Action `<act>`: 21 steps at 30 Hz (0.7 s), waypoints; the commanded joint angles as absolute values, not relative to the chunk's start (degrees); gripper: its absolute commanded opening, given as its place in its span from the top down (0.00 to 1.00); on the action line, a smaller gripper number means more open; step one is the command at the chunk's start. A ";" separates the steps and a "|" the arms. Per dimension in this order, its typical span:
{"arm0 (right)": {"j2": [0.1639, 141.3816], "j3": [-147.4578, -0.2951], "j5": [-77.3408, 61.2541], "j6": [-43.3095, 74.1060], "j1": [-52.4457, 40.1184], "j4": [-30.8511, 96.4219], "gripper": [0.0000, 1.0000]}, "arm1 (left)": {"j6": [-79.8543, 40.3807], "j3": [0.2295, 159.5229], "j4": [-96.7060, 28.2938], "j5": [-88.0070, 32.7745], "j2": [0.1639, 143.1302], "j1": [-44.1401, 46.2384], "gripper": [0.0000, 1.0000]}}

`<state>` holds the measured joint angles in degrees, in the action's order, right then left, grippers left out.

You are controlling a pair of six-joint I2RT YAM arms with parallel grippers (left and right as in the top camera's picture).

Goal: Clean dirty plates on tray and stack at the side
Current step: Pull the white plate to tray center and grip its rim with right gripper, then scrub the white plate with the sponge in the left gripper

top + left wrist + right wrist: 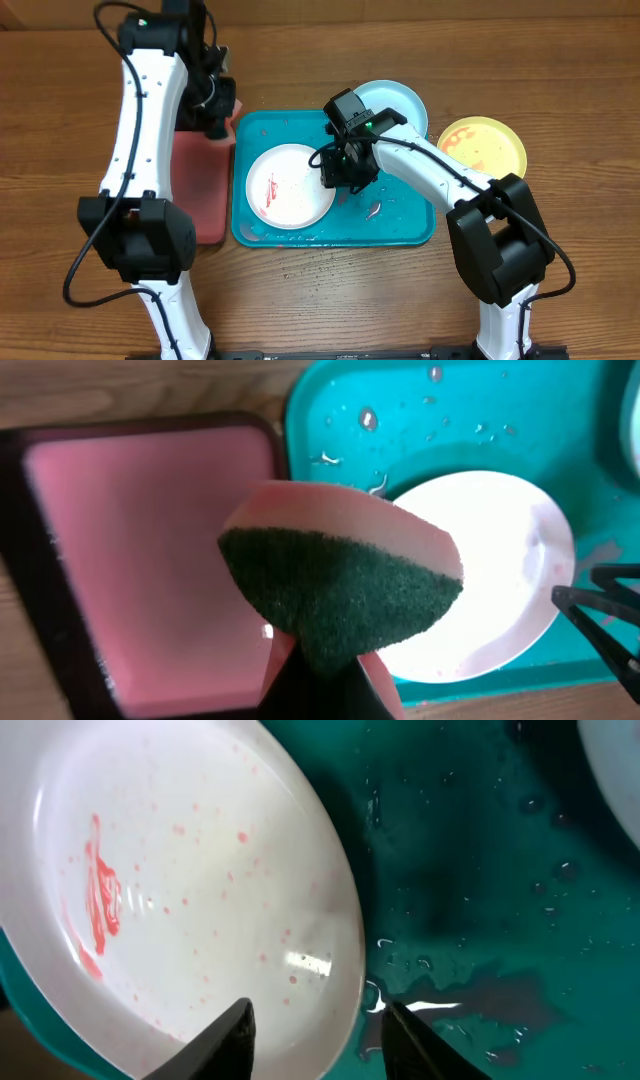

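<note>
Right hand (318,1025), apparently spread, straddles white plate (200,870).

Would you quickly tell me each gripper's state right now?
Left gripper: closed on pink-and-green foam sponge.
Right gripper: open astride rim of white round plastic plate.

- Turquoise tray (408,228): rectangular with rounded corners, lying flat at centre frame, its floor wet with droplets.
- White plate (290,185): on the tray's left half, smeared with red sauce.
- Light blue plate (406,100): at the tray's upper right corner.
- Yellow plate (483,147): on the table, right of the tray.
</note>
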<state>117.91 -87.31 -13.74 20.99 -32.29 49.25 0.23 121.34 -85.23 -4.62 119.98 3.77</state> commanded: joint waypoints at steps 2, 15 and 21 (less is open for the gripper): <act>119.24 -88.90 -14.13 24.08 -32.45 47.53 0.56 | 3.01 116.27 -81.60 -7.81 118.98 6.72 0.96; 121.43 -88.66 -13.98 39.44 -32.51 50.96 0.79 | 3.79 105.62 -74.54 -5.39 118.98 11.81 0.96; 121.54 -85.34 -12.91 48.56 -32.51 46.65 0.92 | 3.86 104.12 -72.77 -5.58 118.98 12.01 0.96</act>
